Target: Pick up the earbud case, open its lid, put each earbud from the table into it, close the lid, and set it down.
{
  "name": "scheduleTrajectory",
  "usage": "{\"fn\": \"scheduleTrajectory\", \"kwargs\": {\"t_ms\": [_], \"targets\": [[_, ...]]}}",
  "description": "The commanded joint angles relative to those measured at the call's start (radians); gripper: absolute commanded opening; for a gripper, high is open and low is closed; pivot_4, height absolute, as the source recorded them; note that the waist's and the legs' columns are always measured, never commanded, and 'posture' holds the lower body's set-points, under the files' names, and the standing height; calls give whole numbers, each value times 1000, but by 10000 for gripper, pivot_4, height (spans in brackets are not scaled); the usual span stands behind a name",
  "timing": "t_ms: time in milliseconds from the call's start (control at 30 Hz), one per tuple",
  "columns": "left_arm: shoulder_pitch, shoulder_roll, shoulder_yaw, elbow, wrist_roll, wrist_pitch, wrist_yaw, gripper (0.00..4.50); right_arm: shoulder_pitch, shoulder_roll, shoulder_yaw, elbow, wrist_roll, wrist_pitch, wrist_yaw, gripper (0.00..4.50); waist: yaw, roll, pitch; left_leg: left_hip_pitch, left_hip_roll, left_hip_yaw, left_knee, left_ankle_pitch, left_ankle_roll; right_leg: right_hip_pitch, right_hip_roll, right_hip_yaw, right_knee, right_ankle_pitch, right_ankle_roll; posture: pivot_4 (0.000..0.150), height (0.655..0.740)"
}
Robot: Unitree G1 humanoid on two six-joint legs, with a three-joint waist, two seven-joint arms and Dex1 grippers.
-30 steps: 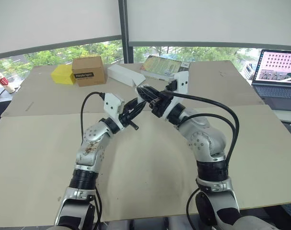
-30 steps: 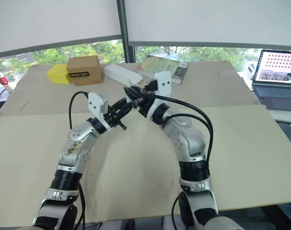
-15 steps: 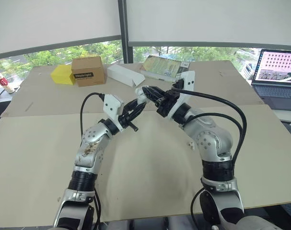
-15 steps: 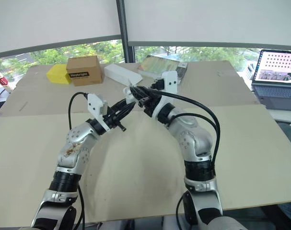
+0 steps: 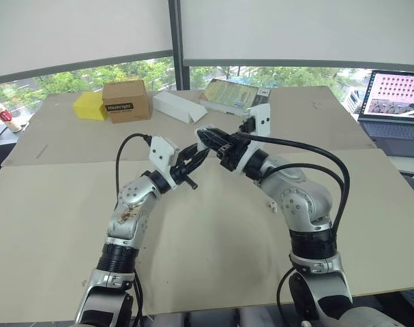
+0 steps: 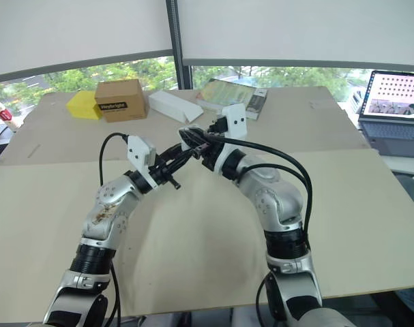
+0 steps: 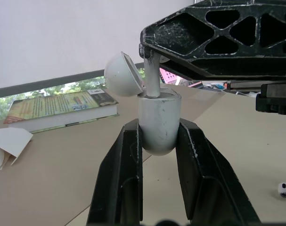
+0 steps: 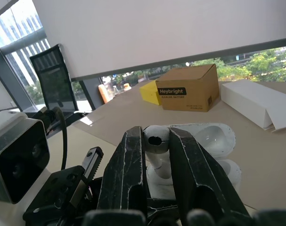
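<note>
Head pair: two eyes side by side, set high over the near edge of the desk [image 5: 56,238], facing forward and down. Mid-range. Both take in both arms, the brown box [image 5: 127,100], the book [image 5: 230,94] and the laptop [image 5: 397,102]. Overlap almost full; near things sit further left in the right eye.

Left wrist camera [image 5: 162,151]: behind the left jaws, looking along them, very close on the earbud case [image 7: 158,122]. Book beyond.

Right wrist camera [image 5: 261,119]: behind the right jaws, equally close on the earbud [image 8: 156,140]. Faces the brown box and catches the left wrist camera.

Both wrist views share the case.
</note>
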Motion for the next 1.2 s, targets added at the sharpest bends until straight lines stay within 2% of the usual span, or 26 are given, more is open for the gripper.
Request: {"fn": "scheduleTrajectory", "kwargs": {"t_ms": [33, 500, 567, 700, 867, 1033, 1100, 1200], "targets": [[-20, 3, 9, -55, -6, -24, -1, 5017, 6, -11, 7, -14, -12, -1, -5, 3303, 0, 0, 0, 0, 0, 0, 0, 0, 0, 0, 0, 0, 0, 0, 0, 1500, 7400], [-22, 5, 12, -49, -8, -30, -3, 5017, 15, -13, 2, -14, -7, 14, -21, 3303, 1, 0, 0, 0, 0, 0, 0, 0, 0, 0, 0, 0, 0, 0, 0, 1500, 7400], [-22, 6, 12, -49, -9, -29, -3, 5017, 16, -12, 5, -14, -6, 14, -20, 13590, 1, 0, 0, 0, 0, 0, 0, 0, 0, 0, 0, 0, 0, 0, 0, 1500, 7400], [-21, 7, 12, -50, -11, -27, -4, 5017, 14, -7, 7, -13, -12, 3, -24, 26333, 1, 0, 0, 0, 0, 0, 0, 0, 0, 0, 0, 0, 0, 0, 0, 1500, 7400], [-19, 8, 10, -50, -11, -26, -4, 5017, 12, -9, -9, -16, -3, -11, -26, 26333, 1, 0, 0, 0, 0, 0, 0, 0, 0, 0, 0, 0, 0, 0, 0, 1500, 7400], [1, 17, 13, -46, -7, -30, -6, 5017, -9, -21, -123, -91, 118, 25, -21, 26333, 2, 0, 0, 0, 0, 0, 0, 0, 1, 0, 0, 0, 0, 0, 0, 1500, 7400], [13, 26, 17, -43, -3, -34, -9, 5017, -13, -61, -163, -130, 165, 65, -20, 26333, 5, 0, 0, 0, 1, 0, 0, 0, 1, 0, -1, 0, 0, 0, 0, 1500, 7400], [22, 41, 27, -38, -4, -37, -10, 5017, 32, -218, -167, -183, 151, 161, -10, 26333, 9, 0, 0, 0, 1, 0, 0, -2, 3, 0, -1, 0, 0, 0, 0, 1500, 7400]]}}
